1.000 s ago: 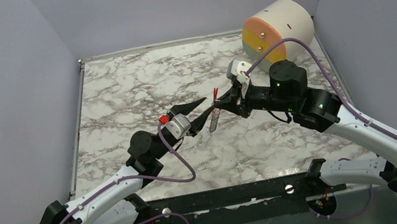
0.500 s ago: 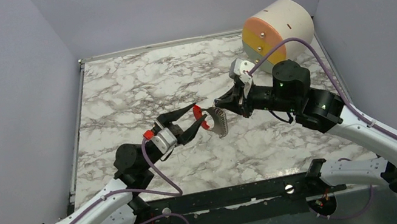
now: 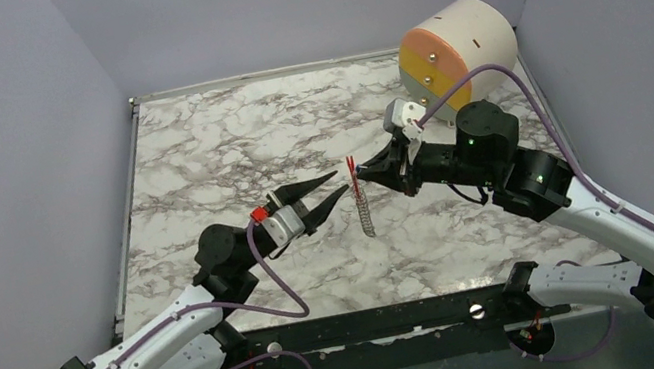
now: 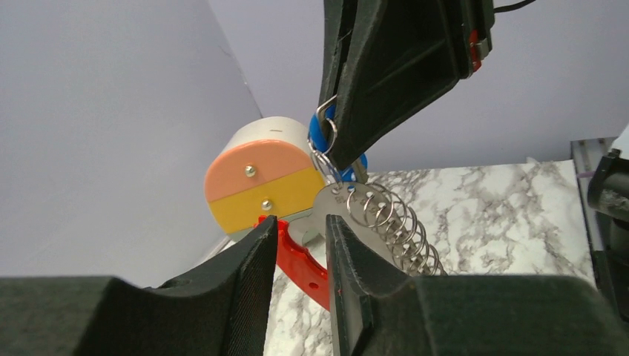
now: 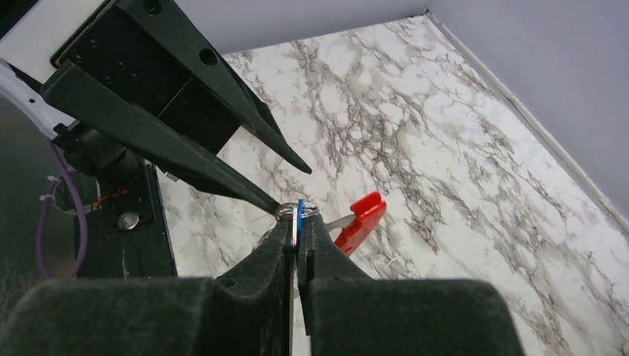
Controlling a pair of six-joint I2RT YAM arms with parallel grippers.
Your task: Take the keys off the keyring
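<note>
The right gripper (image 3: 359, 177) is pinched fully closed on the small blue-headed key (image 5: 300, 211), and everything else hangs from that grip. The flat silvery metal plate of the keyring dangles straight below its fingertips, clear of the marble tabletop (image 3: 195, 147). The thin bright red part of the keyring (image 3: 351, 164) stands edge-on just above those fingertips

Half a second ago the plate was swung out flat toward the left arm, with the red loop in among the left fingertips. Now the plate has dropped back to vertical and the loop is out of that gap. The left gripper (image 3: 341, 182) has narrowed but remains parted, with a clear gap between its two black fingers, and it grips nothing

In its own wrist view the keyring lies just beyond its fingertips, seen through the gap, with the silvery plate and its small wire rings further on and to the right. In the right wrist view its lower fingertip comes close to the small ring beside the blue-headed key, though contact cannot be made out

Judging by this, the try at the loop seems to have come to nothing. The keys all look attached and none is off yet, so the left gripper probably needs to line up on the keyring again before closing
</note>
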